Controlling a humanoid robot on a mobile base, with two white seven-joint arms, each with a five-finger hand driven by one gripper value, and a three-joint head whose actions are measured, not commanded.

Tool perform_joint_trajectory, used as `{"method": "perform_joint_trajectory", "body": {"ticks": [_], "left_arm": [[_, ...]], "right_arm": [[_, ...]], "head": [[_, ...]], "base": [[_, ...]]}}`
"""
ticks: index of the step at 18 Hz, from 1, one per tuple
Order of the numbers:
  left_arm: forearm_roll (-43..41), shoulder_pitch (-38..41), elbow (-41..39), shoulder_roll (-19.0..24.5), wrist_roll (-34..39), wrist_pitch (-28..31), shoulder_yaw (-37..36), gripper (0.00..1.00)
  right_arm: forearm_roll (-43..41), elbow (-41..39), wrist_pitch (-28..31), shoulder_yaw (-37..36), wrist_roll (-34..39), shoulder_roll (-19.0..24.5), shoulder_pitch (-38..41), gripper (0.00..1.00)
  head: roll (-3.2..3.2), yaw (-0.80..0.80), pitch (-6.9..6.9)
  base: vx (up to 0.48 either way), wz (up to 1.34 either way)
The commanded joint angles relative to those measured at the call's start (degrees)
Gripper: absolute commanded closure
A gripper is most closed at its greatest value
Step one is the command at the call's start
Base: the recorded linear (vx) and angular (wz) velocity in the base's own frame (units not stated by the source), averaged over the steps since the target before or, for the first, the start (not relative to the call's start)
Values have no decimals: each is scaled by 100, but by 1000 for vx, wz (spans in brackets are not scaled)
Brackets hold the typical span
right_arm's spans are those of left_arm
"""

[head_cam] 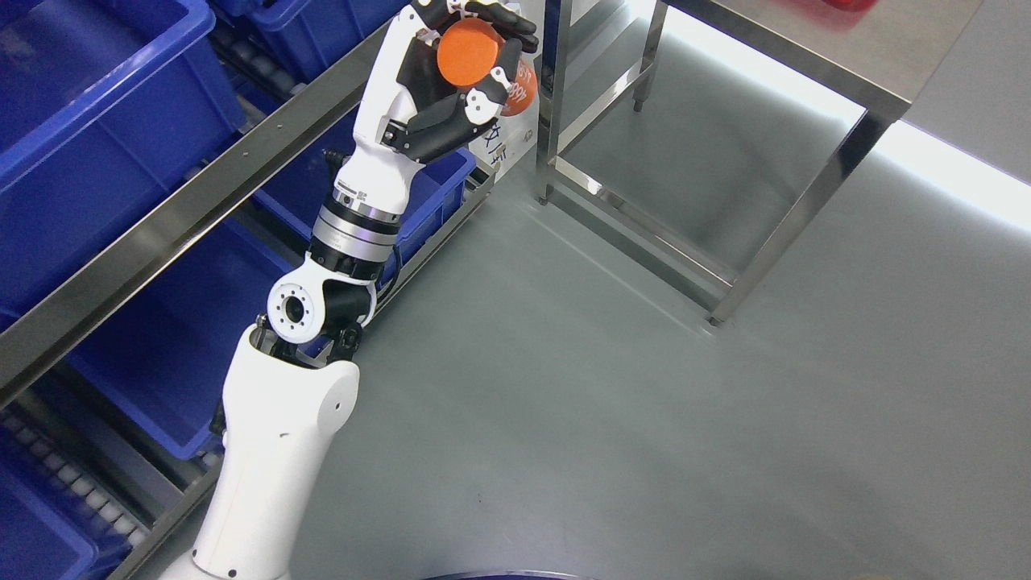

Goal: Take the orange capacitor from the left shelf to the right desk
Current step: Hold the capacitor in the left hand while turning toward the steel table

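One step looks done: your left robot hand (471,60) holds the capacitor (469,54) tight at the top middle, off the shelf (161,234). You must carry it to the desk (838,48), upper right.

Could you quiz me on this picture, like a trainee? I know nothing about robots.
1. True or false: the left hand grips the orange capacitor.
2. What colour are the bins on the shelf?
3. Where is the capacitor? A) in a bin B) in the air, between shelf and steel desk C) on the floor

Key: 1 true; 2 blue; 3 B.
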Motion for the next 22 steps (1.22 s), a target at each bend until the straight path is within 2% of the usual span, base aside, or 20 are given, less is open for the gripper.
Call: {"method": "perform_joint_trajectory", "body": {"ticks": [1, 22], "left_arm": [[17, -29, 0, 100, 1, -21, -336, 99], [25, -187, 0, 100, 10, -126, -855, 99]], "right_arm": [[18, -100, -3, -97, -2, -100, 18, 0], [18, -100, -3, -97, -2, -100, 18, 0]], "head": [[0, 0, 0], [0, 0, 0]], "base": [[149, -171], [219, -187]]}}
